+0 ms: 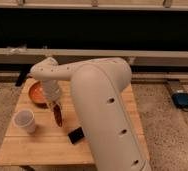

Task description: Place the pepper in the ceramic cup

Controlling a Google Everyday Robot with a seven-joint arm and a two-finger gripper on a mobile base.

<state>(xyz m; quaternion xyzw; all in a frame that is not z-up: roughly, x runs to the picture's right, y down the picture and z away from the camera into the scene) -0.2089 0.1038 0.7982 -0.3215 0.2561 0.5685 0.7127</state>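
Observation:
The pepper (57, 116) is a slender dark-red chili, hanging point-down just above the wooden table (42, 147). My gripper (52, 102) is right above it, at the end of the big white arm (104, 110), and is shut on the pepper's top end. The ceramic cup (24, 121) is a small white cup standing upright on the table, to the left of the pepper and a short gap away from it. The gripper is to the right of the cup and a little higher than its rim.
A wide orange bowl (35, 92) sits at the back left of the table, just behind the gripper. A flat black block (76, 135) lies to the right of the pepper, nearer the front. A blue device (183, 100) lies on the floor at right.

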